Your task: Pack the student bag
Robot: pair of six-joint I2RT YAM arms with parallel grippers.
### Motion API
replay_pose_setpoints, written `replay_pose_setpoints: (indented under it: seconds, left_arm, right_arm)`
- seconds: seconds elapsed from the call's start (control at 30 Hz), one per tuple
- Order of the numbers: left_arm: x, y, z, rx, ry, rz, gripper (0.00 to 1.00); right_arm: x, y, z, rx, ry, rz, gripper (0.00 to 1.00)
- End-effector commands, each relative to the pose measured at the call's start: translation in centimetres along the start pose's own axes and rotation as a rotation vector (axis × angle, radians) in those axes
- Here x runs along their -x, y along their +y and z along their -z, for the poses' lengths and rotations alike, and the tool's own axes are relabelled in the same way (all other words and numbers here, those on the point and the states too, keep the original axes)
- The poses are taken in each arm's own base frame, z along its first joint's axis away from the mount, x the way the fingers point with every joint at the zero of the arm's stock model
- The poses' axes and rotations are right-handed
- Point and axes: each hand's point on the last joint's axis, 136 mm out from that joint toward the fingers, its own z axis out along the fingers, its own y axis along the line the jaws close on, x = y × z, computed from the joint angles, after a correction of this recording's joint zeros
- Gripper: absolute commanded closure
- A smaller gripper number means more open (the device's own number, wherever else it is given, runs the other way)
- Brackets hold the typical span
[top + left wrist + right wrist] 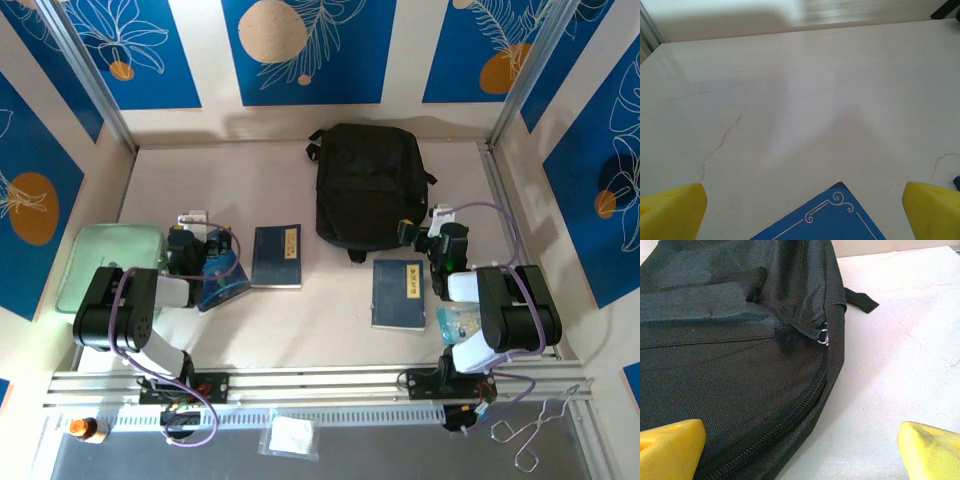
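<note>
**Packing not yet begun: bag shut, books outside**

You see the student bag [372, 185] lying flat on the table [250, 180], far from the arm bases and between them, nearer the right one. It is black and, as far as its zip [790, 425] shows in the right wrist view, closed. Nothing looks packed. One dark blue book [398, 293] lies just in front of the bag, toward the arms. A second book [277, 256] lies in front of the bag and off to its left, apart from it. Further left of the bag, a third blue book [825, 222] lies beneath your left gripper [802, 210], whose yellow fingers [670, 212] stand spread wide, holding nothing. Your right gripper [800, 450] hovers at the bag's near right corner, likewise released and empty. In my judgement, opening the bag, loading each book and closing it all remain
</note>
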Motion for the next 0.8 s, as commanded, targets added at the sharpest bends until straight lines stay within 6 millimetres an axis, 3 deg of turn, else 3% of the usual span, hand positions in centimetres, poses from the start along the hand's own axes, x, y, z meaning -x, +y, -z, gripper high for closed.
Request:
replay_pose_setpoints:
  seconds: [0.0, 0.77]
  left_arm:
    - [0.10, -0.06, 0.05, 0.004, -0.010, -0.016, 0.00]
    - [0.15, -0.09, 0.04, 0.003, -0.011, -0.016, 0.00]
  right_arm:
    - [0.83, 0.08, -0.37, 0.012, -0.015, 0.007, 0.01]
    - [0.82, 0.05, -0.40, 0.016, -0.012, 0.002, 0.01]
